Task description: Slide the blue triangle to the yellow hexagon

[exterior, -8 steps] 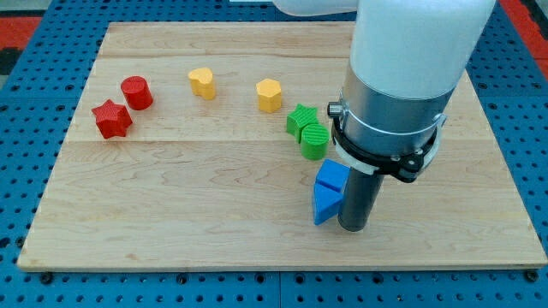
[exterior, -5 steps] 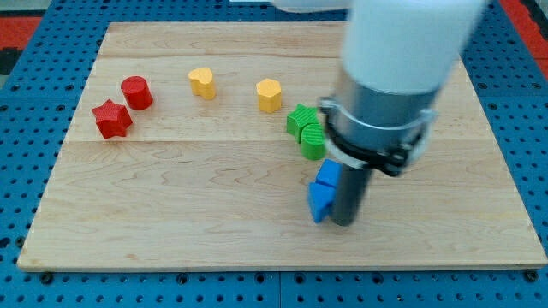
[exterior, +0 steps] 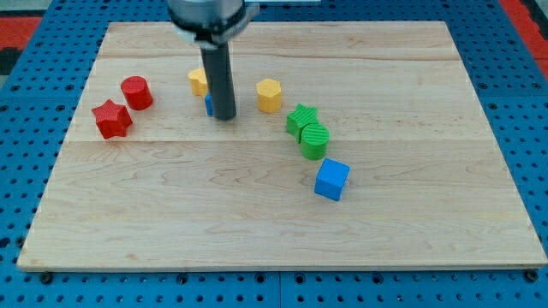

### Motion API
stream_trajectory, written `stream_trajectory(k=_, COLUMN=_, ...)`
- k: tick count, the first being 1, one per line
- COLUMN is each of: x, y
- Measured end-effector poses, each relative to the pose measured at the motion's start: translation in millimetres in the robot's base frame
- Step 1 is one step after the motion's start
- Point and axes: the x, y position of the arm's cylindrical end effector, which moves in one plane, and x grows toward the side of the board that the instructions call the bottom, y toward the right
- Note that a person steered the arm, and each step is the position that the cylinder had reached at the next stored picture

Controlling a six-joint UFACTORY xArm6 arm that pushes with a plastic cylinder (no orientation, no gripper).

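In a moment or two the tip (exterior: 224,116) had swept from the board's lower right up to the top left. The blue triangle (exterior: 208,104) went with it, and the blue cube (exterior: 331,180) stayed behind. Only a sliver of the triangle showed at the rod's left, just below the yellow heart (exterior: 198,81). It had likely gone past the yellow hexagon (exterior: 269,94). The rod had no jaws to open or shut. Bare wood lay between rod and hexagon, and the board (exterior: 428,68) edges were well apart.

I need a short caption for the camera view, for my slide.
My tip beside the mostly hidden blue block, near the yellow hexagon on the wooden board.
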Motion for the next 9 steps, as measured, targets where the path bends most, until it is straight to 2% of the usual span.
stream_trajectory(k=1, x=9, y=0)
stream_trajectory(k=2, x=-39, y=-8)
stream_trajectory(k=3, x=-85, y=43)
stream_trajectory(k=4, x=-128, y=127)
stream_trajectory(k=5, x=-172, y=56)
stream_trajectory(k=6, x=-156, y=-45)
stream_trajectory(k=7, x=-98, y=-14)
stream_trajectory(k=8, x=-86, y=18)
stream_trajectory(k=9, x=-112, y=-3)
